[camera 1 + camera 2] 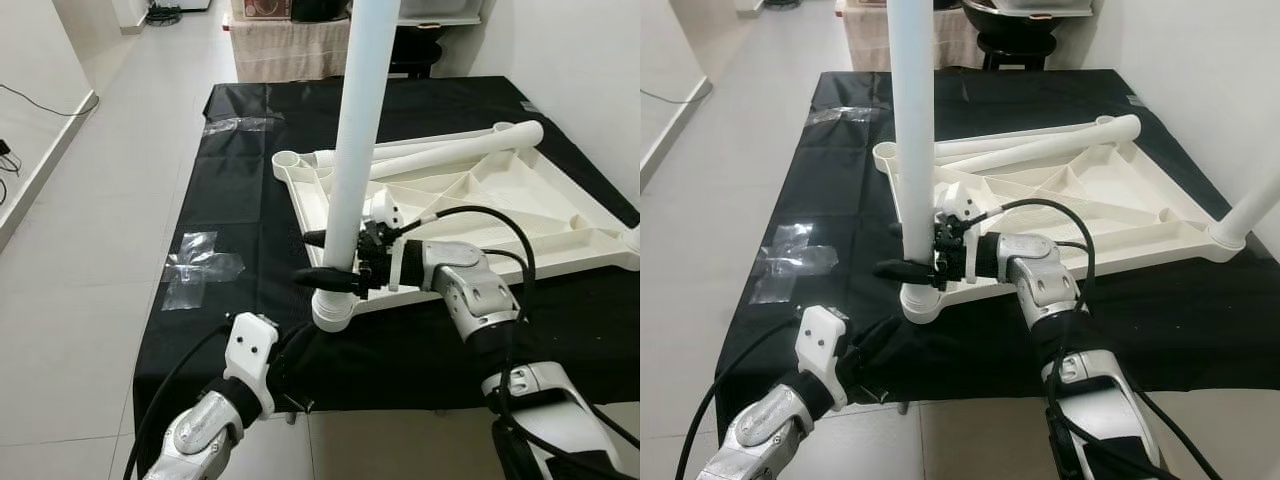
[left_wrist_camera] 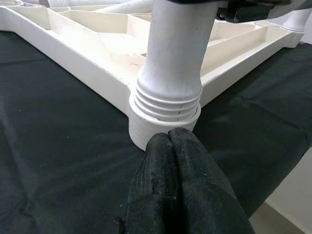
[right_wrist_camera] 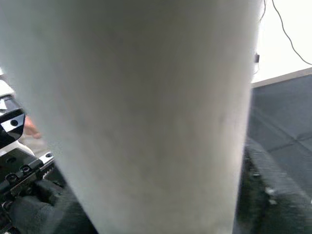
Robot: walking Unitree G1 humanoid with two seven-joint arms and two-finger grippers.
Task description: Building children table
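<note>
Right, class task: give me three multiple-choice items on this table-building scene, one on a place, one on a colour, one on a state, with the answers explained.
1. Where does the upright white plastic leg stand?
A. in a corner socket of the upturned white tabletop
B. on the floor
C. on a chair

2. What colour is the cloth under the tabletop?
A. red
B. black
C. yellow

3. What is the right gripper doing?
A. hanging idle
B. holding tape
C. clasping the upright leg

Answers: 1 A, its ribbed base sits in the corner socket; 2 B, the cloth is plainly black; 3 C, its black fingers sit on either side of the leg.
</note>
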